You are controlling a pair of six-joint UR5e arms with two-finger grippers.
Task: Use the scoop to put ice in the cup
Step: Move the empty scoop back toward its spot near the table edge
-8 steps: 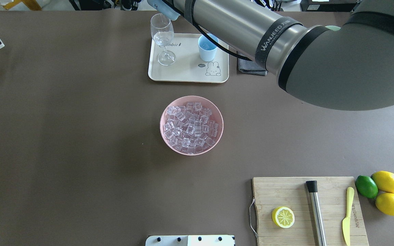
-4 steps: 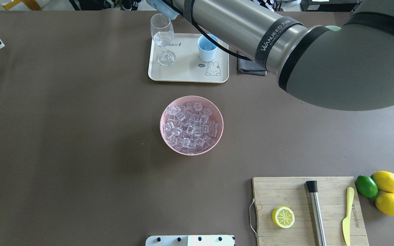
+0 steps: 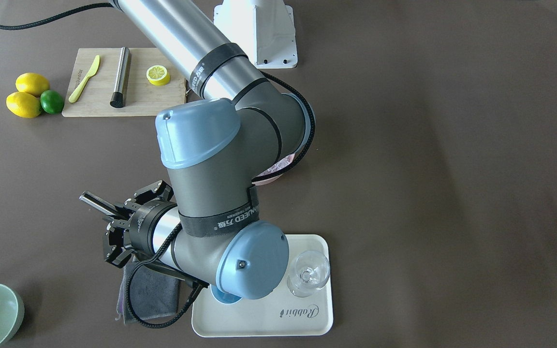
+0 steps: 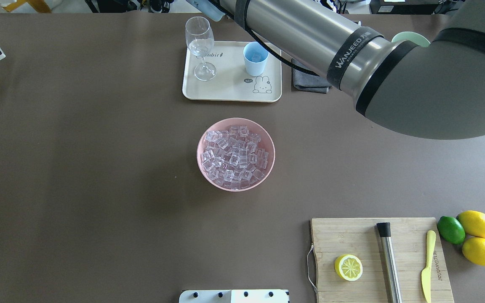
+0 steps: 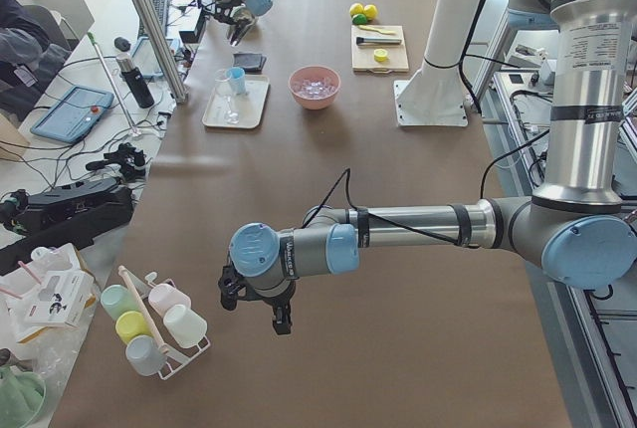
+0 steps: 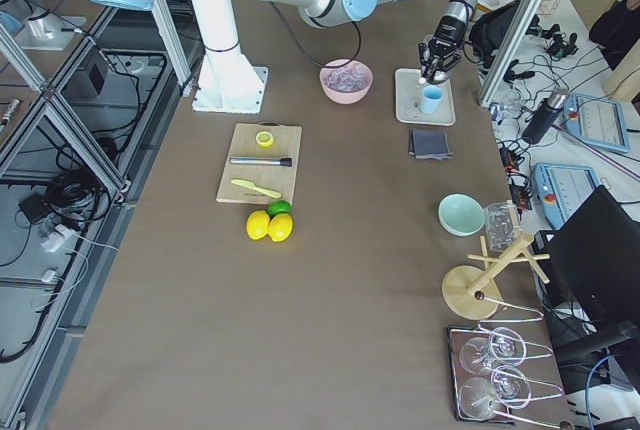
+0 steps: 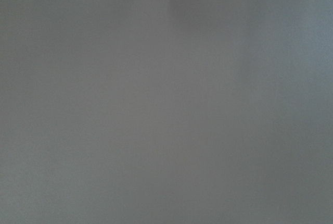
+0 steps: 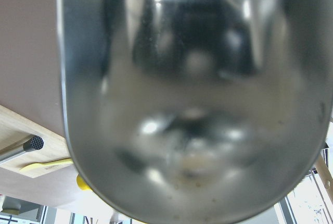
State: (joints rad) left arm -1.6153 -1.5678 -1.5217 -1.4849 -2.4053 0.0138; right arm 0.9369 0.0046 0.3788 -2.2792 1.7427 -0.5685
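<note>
The light-blue cup stands on the cream tray with a few ice cubes inside; in the front view the cup is mostly hidden under my right wrist. Most of the ice fills the pink bowl at the table's middle. My right gripper is shut on the scoop's handle, beside the tray over the grey cloth. The right wrist view shows the steel scoop trough empty. My left gripper hangs over bare table far from all this; it is open.
A stemmed glass stands on the tray left of the cup. A grey cloth and a pale-green bowl lie right of the tray. A cutting board holds a lemon half, steel cylinder and yellow-green knife, with lemons and a lime beside it.
Ice cubes have appeared in the cup. My right arm has swung to the right and away from the cup, so the whole cup now shows from overhead.
</note>
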